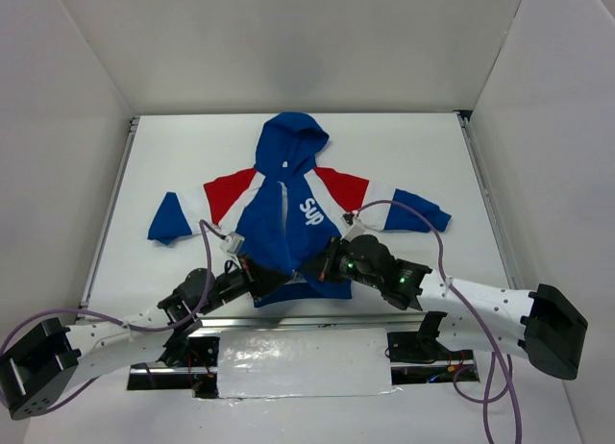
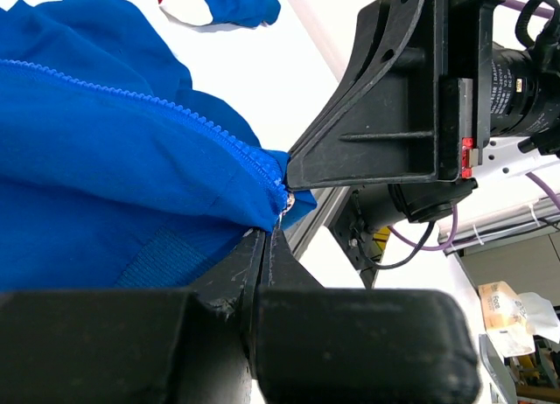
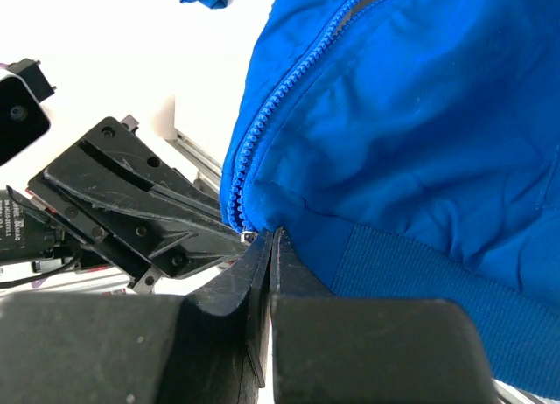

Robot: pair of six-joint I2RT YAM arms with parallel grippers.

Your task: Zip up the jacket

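The jacket [image 1: 317,209] lies flat on the white table, hood at the far end, front partly open with white lining showing. My left gripper [image 1: 277,277] and right gripper [image 1: 315,267] meet at its bottom hem, tips almost touching. In the left wrist view my gripper [image 2: 268,233] is shut on the blue hem corner beside the zipper teeth [image 2: 175,115]. In the right wrist view my gripper [image 3: 272,234] is shut on the other hem corner, with a small metal zipper end [image 3: 248,236] right at its tips. The zipper teeth [image 3: 280,107] run up from there.
A metal rail [image 1: 288,321] runs along the table's near edge just below both grippers. Purple cables [image 1: 207,242] loop over the jacket's lower sides. White walls enclose the table on three sides. The jacket's sleeves [image 1: 168,223] spread out left and right.
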